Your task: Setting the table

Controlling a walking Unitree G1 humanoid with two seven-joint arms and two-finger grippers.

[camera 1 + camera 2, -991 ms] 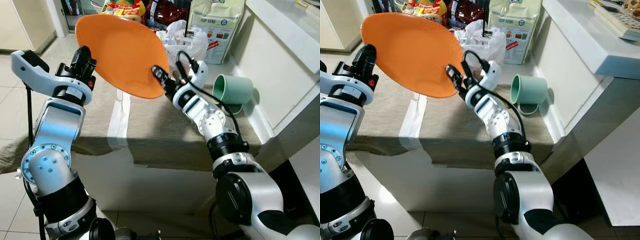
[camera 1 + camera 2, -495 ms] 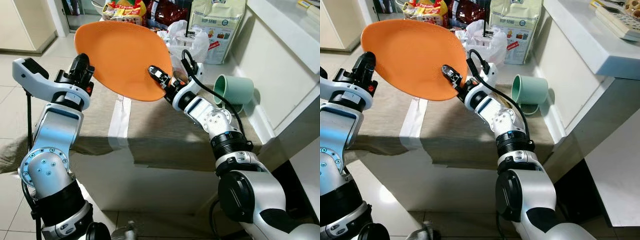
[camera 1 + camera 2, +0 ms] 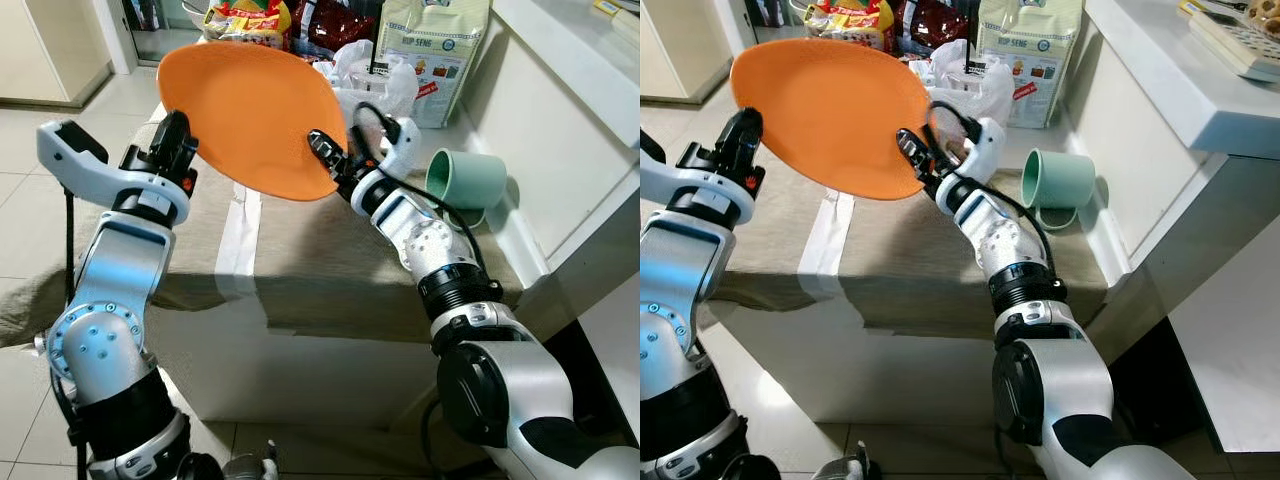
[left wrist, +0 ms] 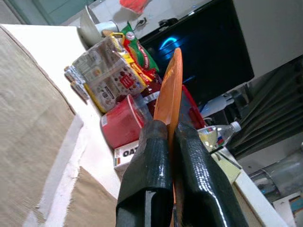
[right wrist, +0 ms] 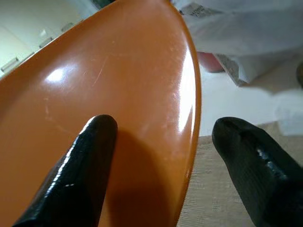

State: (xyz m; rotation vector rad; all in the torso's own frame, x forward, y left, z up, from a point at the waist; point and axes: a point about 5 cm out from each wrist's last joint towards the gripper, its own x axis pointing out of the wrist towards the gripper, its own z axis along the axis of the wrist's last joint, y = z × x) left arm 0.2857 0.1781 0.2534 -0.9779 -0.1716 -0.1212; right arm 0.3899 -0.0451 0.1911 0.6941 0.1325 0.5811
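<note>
A large orange plate (image 3: 250, 110) is held tilted in the air above the cloth-covered table (image 3: 330, 260). My left gripper (image 3: 180, 135) is shut on the plate's left rim; in the left wrist view its fingers (image 4: 151, 156) pinch the thin edge of the plate (image 4: 169, 90). My right gripper (image 3: 325, 150) is at the plate's right rim and stands open. In the right wrist view one finger lies on the plate's face (image 5: 118, 85) and the other hangs off beyond the rim, over the cloth.
A green mug (image 3: 467, 180) lies on its side at the table's right end, next to a white counter (image 3: 570, 130). Snack packets, a plastic bag (image 3: 370, 75) and a paper sack (image 3: 440, 50) crowd the table's far end. Tiled floor lies to the left.
The plate and my left gripper have shifted a little to the right. My right gripper has stayed at the plate's right rim.
</note>
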